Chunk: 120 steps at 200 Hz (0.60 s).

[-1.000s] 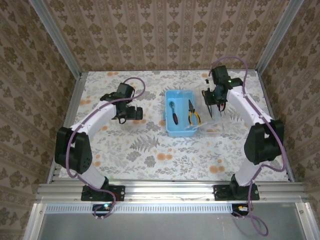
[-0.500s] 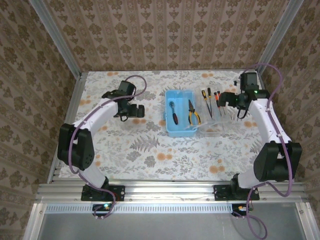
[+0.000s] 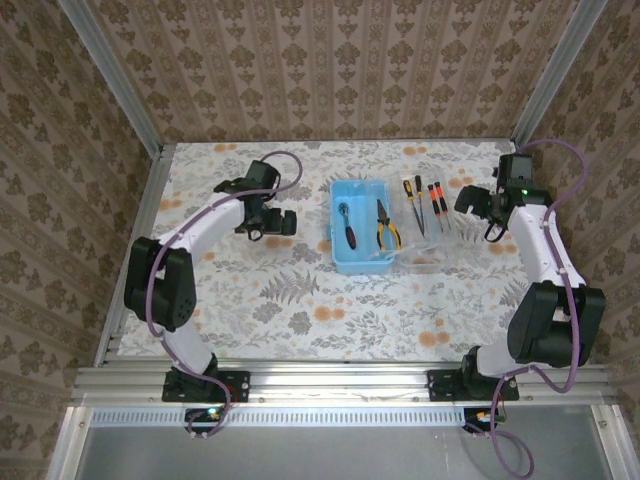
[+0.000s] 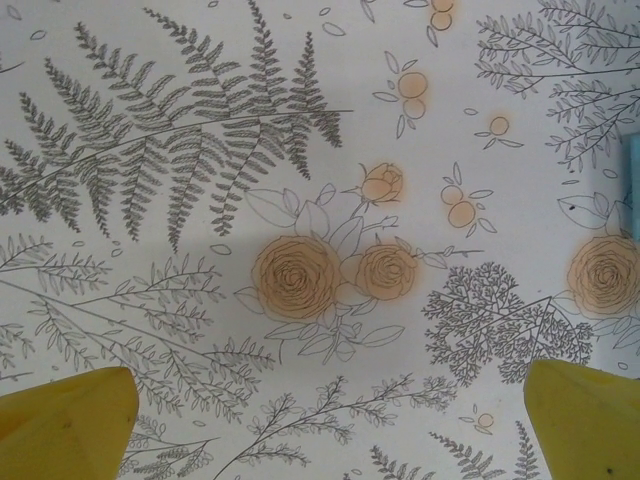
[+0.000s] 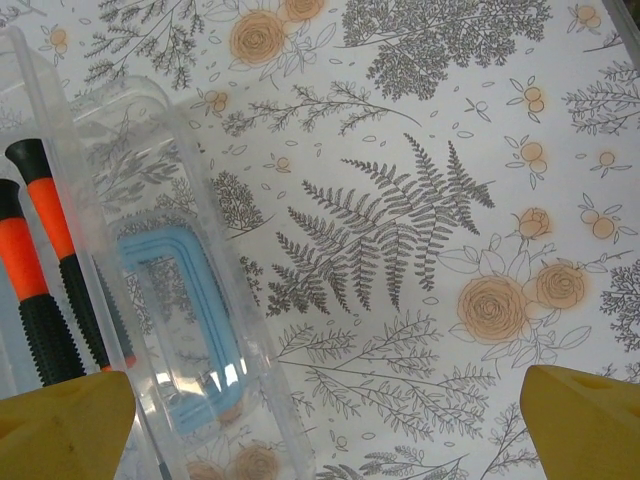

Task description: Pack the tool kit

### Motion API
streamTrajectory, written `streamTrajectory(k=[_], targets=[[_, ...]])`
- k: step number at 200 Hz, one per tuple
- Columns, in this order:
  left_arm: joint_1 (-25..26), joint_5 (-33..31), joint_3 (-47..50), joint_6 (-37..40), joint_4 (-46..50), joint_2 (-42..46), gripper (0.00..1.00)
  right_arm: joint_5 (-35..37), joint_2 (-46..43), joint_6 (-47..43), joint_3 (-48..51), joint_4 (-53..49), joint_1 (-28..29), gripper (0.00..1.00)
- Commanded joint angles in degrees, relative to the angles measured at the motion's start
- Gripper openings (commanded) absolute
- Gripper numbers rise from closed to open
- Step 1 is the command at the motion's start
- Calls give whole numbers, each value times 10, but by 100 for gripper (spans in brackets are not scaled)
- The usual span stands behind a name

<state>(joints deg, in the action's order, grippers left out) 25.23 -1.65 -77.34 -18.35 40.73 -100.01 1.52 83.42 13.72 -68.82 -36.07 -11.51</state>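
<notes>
The light-blue case (image 3: pixel 358 256) lies open mid-table. It holds yellow-handled pliers (image 3: pixel 386 226) and a black-handled tool (image 3: pixel 346 222). Its clear lid (image 3: pixel 427 252) lies flat to the right, with red-black screwdrivers (image 3: pixel 436 204) resting on it. In the right wrist view the lid (image 5: pixel 140 130), its blue handle (image 5: pixel 205 330) and the screwdrivers (image 5: pixel 45 255) sit at the left. My right gripper (image 3: pixel 473 204) (image 5: pixel 325 430) is open and empty, just right of the lid. My left gripper (image 3: pixel 280 222) (image 4: pixel 325 425) hangs open and empty over bare cloth, left of the case.
A floral cloth (image 3: pixel 290 300) covers the table. Patterned walls and metal posts (image 3: pixel 110 75) close in the back and sides. A sliver of the case edge (image 4: pixel 634 165) shows at the right of the left wrist view.
My right gripper opened and drew back to the right, away from the lid, uncovering the screwdrivers there. My left gripper edged slightly right toward the case.
</notes>
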Motion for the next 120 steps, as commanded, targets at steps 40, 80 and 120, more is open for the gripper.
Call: streamTrajectory(k=[40,80,120], targets=[[25,9,-49,8,9,-35,100,4,27,9,16,25,-8,100],[34,18,-71,6,7,-65,100,-3,36,11,20,36,-15,100],[42,28,-93,3,3,-101,100,-22,50,9,21,37,-17,100]])
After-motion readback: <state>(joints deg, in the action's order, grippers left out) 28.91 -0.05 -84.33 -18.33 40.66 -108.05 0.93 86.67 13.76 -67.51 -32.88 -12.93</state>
